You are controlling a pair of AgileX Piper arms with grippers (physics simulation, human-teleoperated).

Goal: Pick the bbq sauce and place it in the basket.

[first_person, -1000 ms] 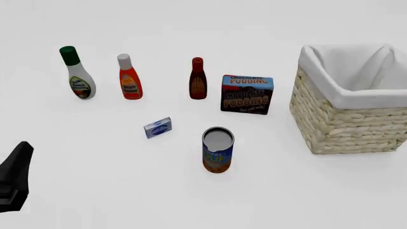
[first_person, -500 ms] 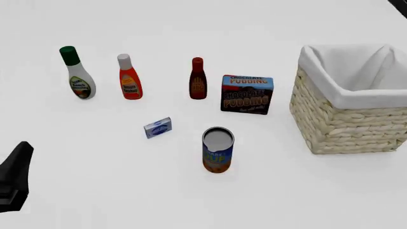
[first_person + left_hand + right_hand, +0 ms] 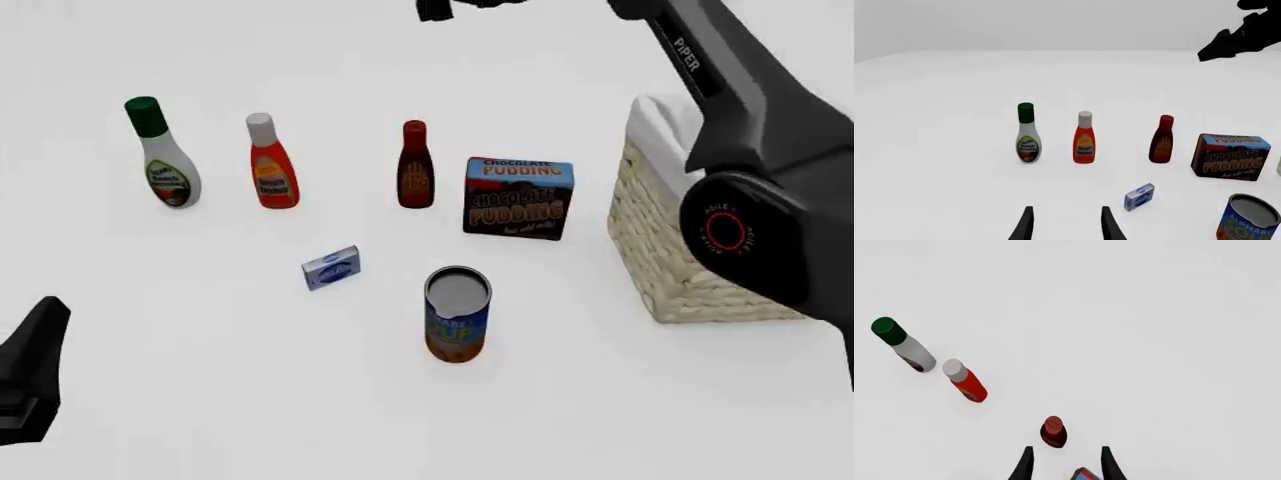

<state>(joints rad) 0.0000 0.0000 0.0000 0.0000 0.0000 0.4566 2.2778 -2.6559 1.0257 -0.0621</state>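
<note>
The bbq sauce (image 3: 415, 165), a slim dark brown bottle with a red cap, stands upright at the table's middle back, left of the pudding box. It also shows in the left wrist view (image 3: 1161, 140) and from above in the right wrist view (image 3: 1053, 431). The wicker basket (image 3: 650, 245) stands at the right, largely hidden behind my right arm. My right gripper (image 3: 1065, 467) is open and empty, high above the sauce; its dark tip shows at the front view's top edge (image 3: 447, 8). My left gripper (image 3: 1066, 227) is open and empty, low at the near left (image 3: 34, 365).
A white bottle with a green cap (image 3: 163, 155) and an orange-red bottle (image 3: 271, 165) stand left of the sauce. A chocolate pudding box (image 3: 519, 197) stands close on its right. A small blue box (image 3: 331, 267) and a can (image 3: 457, 313) are nearer.
My right arm has swung in from the right, across the basket, and now reaches high over the bottles. The left gripper and all objects have stayed put.
</note>
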